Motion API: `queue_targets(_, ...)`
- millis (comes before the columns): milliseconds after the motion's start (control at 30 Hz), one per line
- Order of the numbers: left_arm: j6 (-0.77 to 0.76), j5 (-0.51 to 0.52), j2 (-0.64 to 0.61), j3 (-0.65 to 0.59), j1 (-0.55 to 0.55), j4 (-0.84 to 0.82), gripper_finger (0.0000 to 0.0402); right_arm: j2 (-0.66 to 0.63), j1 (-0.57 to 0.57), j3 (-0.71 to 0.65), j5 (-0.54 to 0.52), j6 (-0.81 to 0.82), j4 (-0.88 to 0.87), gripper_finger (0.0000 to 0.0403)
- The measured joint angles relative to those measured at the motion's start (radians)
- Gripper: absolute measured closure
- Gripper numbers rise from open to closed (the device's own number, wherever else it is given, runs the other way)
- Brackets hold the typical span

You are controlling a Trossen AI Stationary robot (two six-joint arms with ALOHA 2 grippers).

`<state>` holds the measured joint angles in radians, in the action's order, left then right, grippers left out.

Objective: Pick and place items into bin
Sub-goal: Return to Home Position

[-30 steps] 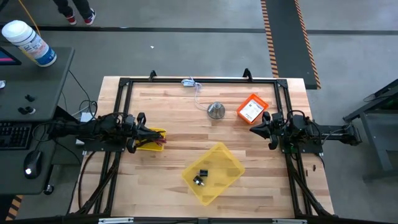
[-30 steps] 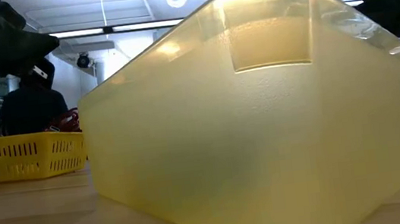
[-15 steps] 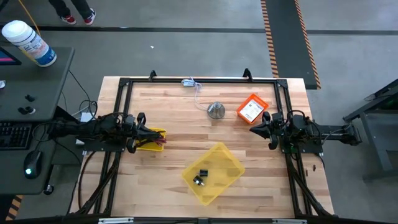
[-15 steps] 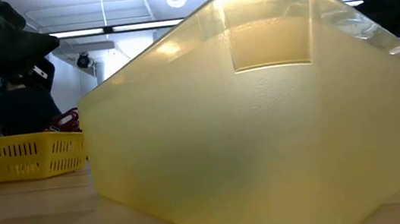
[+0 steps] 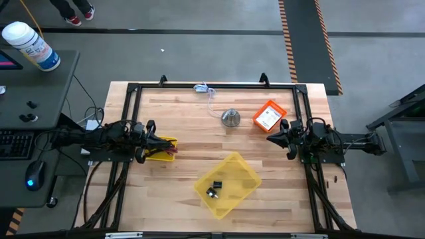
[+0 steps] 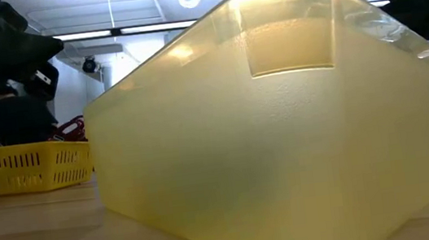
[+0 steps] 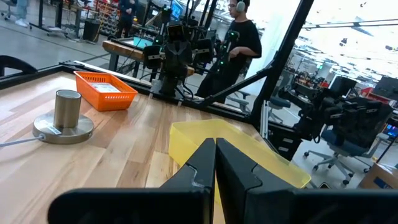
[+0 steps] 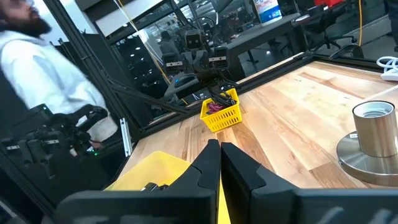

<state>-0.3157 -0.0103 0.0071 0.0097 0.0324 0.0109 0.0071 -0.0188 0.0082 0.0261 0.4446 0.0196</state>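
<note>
In the orange bin [image 5: 273, 105] on the bench's [image 5: 186, 109] far right side lies a white printed card [image 5: 268, 119]. The yellow bin [image 5: 240, 174] near the front middle holds small black items [image 5: 214, 188]. A small yellow basket [image 5: 161, 155] at the left holds a purple tool [image 8: 215, 107]. The left gripper [image 7: 215, 144], fingers pressed together, hangs at that basket. The right gripper [image 8: 219, 147], also closed and empty, sits just beside the orange bin.

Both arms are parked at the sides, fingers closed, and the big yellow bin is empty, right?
Not empty: the high view shows small black items in the big yellow bin. The left gripper and right gripper are parked at the sides, fingers closed.
</note>
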Motion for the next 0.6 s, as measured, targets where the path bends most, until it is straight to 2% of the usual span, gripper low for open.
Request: queue_targets(600,0.0,0.0,0.0,0.0,0.0,0.0,0.0401,0.0,0.0,0.0,0.0,0.0,0.0,0.04)
